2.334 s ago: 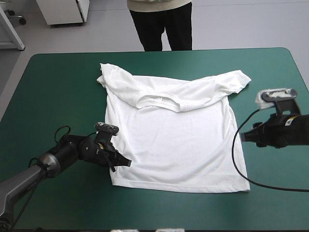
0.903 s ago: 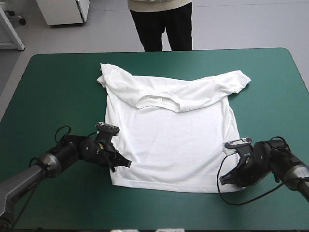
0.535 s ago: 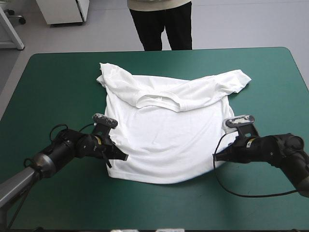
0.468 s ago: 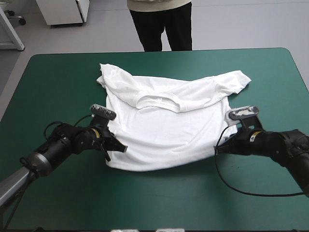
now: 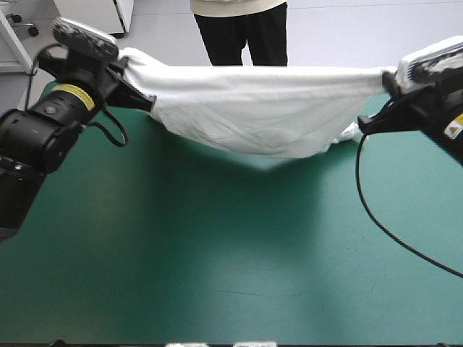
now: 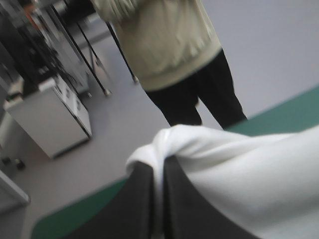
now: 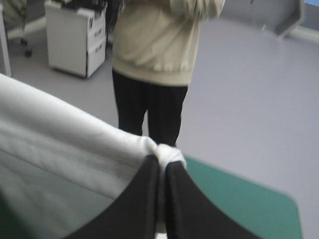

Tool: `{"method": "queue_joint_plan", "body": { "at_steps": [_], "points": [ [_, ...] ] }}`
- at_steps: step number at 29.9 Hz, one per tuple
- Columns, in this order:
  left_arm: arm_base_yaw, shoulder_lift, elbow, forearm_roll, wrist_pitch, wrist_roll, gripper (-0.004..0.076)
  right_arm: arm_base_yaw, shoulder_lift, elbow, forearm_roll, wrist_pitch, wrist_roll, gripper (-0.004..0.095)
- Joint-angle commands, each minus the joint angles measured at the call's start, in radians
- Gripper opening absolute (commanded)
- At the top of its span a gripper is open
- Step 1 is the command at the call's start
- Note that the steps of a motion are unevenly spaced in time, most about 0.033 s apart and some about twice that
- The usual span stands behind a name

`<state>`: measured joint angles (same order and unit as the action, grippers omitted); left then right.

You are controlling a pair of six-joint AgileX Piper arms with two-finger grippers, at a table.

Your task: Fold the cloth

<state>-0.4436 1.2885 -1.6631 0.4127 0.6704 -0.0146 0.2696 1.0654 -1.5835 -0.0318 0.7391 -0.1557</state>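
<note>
2 grippers, 1 garment, entered view by view.

High view. Item 1: T-shirt (image 5: 253, 108), white, lifted clear of the teal-green table cover (image 5: 217, 253) and stretched as a band over its far part. The long axis runs from 9 o'clock to 3 o'clock, roughly parallel to the far edge. The upper edge is taut and the belly sags at mid-span. A trailing part near the 3 o'clock end hangs down to the cover or close to it; contact cannot be told. Item 2: left gripper (image 5: 134, 90), raised at 10 o'clock, at the shirt's 9 o'clock end. Item 3: right gripper (image 5: 383, 87), raised at 2 o'clock, at the 3 o'clock end. Neither arm is nearer, since each has 1 end.

Left wrist view. The left gripper (image 6: 158, 172) has its black fingers pressed all but together, with a bunched corner of the T-shirt (image 6: 249, 184) pinched between them. Taking the fingers' heading as 12 o'clock, the cloth runs off at about 3 o'clock.

Right wrist view. The right gripper (image 7: 162, 169) has its fingers likewise nearly closed on a knot of T-shirt (image 7: 65, 159). The sheet falls away at about 9 o'clock.

Judgement: the fold probably depends on both ends travelling together, keeping the 9-to-3 axis square to the table.
</note>
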Motion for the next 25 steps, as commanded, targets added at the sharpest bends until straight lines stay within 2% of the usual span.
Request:
{"method": "queue_joint_plan", "body": {
  "at_steps": [1, 6, 11, 20, 25],
  "points": [
    [-0.002, -0.014, -0.203, 0.068, -0.055, 0.028, -0.0009, 0.002, 0.001, -0.179, -0.032, -0.105, -0.052, -0.0013],
    [-0.004, -0.003, -0.435, 0.070, -0.055, 0.064, -0.0009, 0.002, 0.017, -0.384, -0.032, -0.107, -0.118, -0.0013],
    [-0.004, -0.001, -0.590, 0.070, -0.047, 0.091, -0.0009, 0.002, 0.021, -0.531, -0.032, -0.116, -0.176, -0.0013],
    [-0.004, -0.001, -0.680, 0.015, -0.037, 0.163, -0.0009, 0.002, 0.021, -0.681, -0.037, -0.085, -0.211, -0.0013],
    [-0.004, 0.051, -0.680, 0.018, 0.052, 0.149, -0.0009, 0.002, 0.048, -0.682, -0.045, -0.031, -0.211, -0.0013]
  ]
}}
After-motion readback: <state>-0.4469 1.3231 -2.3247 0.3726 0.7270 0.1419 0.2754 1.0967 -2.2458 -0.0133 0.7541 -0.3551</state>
